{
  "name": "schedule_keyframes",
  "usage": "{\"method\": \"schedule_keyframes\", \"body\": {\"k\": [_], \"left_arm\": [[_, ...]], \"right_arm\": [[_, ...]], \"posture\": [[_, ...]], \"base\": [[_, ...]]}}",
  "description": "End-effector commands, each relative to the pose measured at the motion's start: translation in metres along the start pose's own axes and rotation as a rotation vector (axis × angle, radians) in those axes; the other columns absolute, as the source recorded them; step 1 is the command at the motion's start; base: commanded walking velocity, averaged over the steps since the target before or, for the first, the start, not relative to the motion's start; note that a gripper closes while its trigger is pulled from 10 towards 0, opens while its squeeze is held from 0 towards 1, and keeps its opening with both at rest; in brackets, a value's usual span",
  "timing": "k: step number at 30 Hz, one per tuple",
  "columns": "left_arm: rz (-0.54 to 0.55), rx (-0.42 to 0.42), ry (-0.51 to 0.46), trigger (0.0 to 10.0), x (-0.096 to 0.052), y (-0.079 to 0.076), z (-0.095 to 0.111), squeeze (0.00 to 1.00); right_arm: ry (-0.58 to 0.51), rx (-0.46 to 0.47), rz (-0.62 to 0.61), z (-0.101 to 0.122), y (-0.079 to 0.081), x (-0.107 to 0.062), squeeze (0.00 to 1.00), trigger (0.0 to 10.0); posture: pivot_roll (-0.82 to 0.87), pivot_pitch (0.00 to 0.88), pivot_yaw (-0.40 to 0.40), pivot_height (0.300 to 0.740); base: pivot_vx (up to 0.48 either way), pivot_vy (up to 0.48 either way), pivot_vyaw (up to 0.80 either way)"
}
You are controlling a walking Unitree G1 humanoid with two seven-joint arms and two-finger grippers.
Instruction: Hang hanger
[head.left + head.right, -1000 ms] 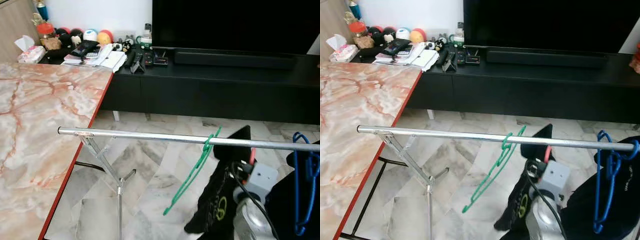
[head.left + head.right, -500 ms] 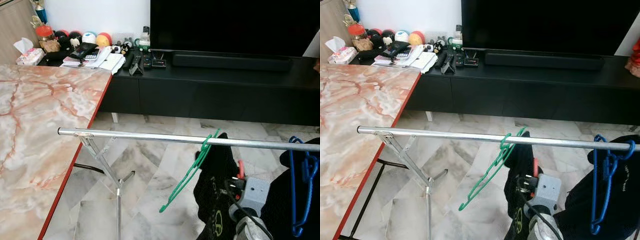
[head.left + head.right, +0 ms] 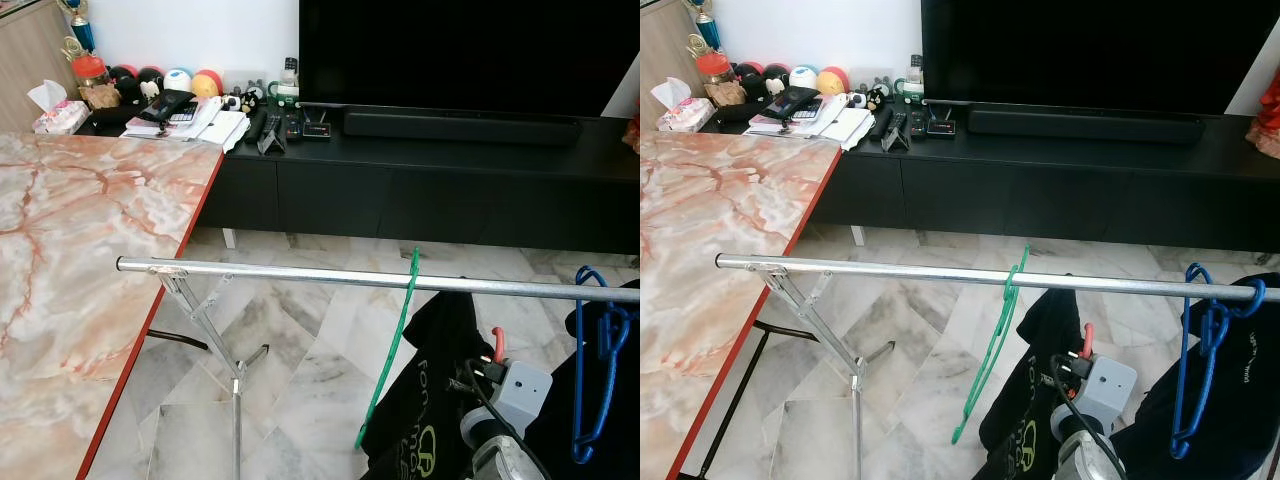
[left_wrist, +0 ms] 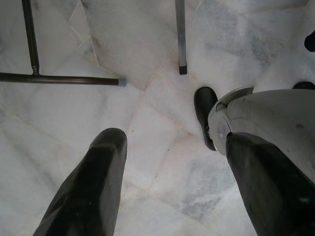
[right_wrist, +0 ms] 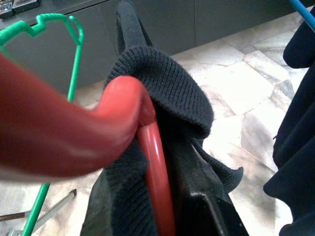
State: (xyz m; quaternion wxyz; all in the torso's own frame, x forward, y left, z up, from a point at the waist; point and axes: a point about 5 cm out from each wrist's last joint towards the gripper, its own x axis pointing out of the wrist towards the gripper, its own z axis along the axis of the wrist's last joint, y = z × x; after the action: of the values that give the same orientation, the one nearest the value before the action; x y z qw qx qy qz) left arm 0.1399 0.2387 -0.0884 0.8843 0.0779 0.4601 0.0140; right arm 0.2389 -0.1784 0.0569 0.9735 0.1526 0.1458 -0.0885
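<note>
Red plastic fills the right wrist view: a red hanger (image 5: 155, 167) with a black shirt (image 5: 162, 93) draped over it lies right along the right hand (image 5: 197, 206). The hand appears closed on that hanger, though its fingers are mostly hidden by cloth, so I judge the grip rather than see it cleanly.

From the head, the right arm's grey wrist block (image 3: 1105, 385) sits low, below the rail (image 3: 890, 268), with the shirt bunched just beside it and a bit of the red hanger poking up at the wrist. The rail runs crosswise above the hand, its long axis left to right. So the hanger's hook must go up and over a bar lying across the hand's line of reach.

Two hangers already hang there. A green hanger (image 3: 992, 350) hangs up and to the left of the hand, and a blue hanger (image 3: 1195, 370) with dark cloth hangs to its right. The bare stretch of rail between them is nearly straight above the hand, and I'd aim for it.

The left hand (image 4: 167, 162) points down at the marble floor (image 4: 147, 123), fingers wide apart and empty, with the rack's feet beyond. The right arm is clearly the nearer one and carries the load. A marble bench (image 3: 70, 230) stands well off to the left, clear of the work.
</note>
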Motion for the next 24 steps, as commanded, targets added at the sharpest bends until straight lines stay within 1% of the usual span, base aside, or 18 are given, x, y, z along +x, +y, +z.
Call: {"method": "schedule_keyframes", "body": {"k": [1, 5, 14, 22, 24], "left_arm": [[0.019, -0.029, -0.007, 10.0, 0.0, 0.003, 0.0, 0.0], [0.025, -0.046, -0.039, 10.0, 0.001, 0.002, 0.006, 0.0], [0.025, -0.055, -0.048, 10.0, 0.001, 0.002, 0.007, 0.0], [0.027, -0.057, -0.047, 10.0, 0.001, 0.003, 0.007, 0.0], [0.025, -0.057, -0.047, 10.0, 0.001, 0.003, 0.007, 0.0]], "right_arm": [[0.014, -0.015, -0.038, 0.006, -0.006, 0.006, 0.0, 10.0], [0.016, -0.03, -0.047, 0.011, -0.006, 0.013, 0.0, 10.0], [0.02, -0.034, -0.049, 0.009, -0.004, 0.013, 0.0, 10.0], [0.026, -0.029, -0.05, 0.009, -0.002, 0.016, 0.0, 10.0], [0.025, -0.044, -0.038, 0.009, 0.0, 0.016, 0.0, 10.0]], "posture": [[0.0, 0.119, -0.013, 0.74], [0.01, 0.124, -0.018, 0.74], [0.01, 0.136, -0.015, 0.74], [0.02, 0.143, -0.013, 0.74], [0.02, 0.144, -0.013, 0.74]], "base": [[0.0, 0.0, 0.0], [0.0, 0.0, 0.0], [0.0, 0.0, 0.0], [-0.279, 0.0, 0.0], [-0.289, 0.0, 0.0]]}}
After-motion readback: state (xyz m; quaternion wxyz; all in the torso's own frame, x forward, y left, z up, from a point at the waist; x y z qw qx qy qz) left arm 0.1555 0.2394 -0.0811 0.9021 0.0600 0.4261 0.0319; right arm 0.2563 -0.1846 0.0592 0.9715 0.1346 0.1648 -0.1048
